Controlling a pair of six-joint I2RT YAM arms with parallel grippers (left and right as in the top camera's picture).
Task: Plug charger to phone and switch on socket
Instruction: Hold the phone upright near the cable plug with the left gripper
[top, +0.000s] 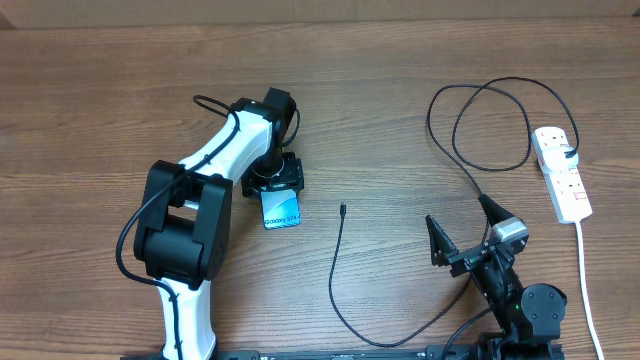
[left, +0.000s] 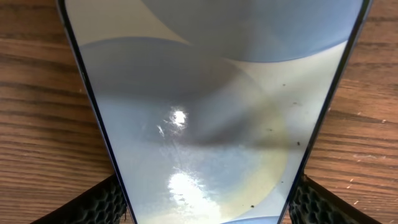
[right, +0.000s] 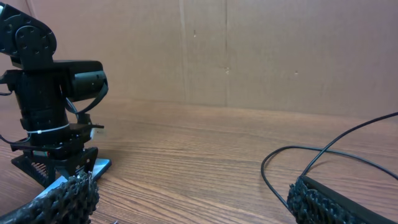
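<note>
Teal phone (left: 199, 112) between left fingers (left: 93, 202), perhaps touching

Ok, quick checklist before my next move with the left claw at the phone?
1. Phone sits between the left claw fingers: ok.
2. Firm grip on the phone: cannot tell; the pads sit at its edges, but contact is unclear.
3. Right claw open and empty: ok.
4. Charger tip in the phone: not ok; it lies loose, apart from the phone.
5. Socket switched on: cannot tell; the switches are too small to read.
</note>
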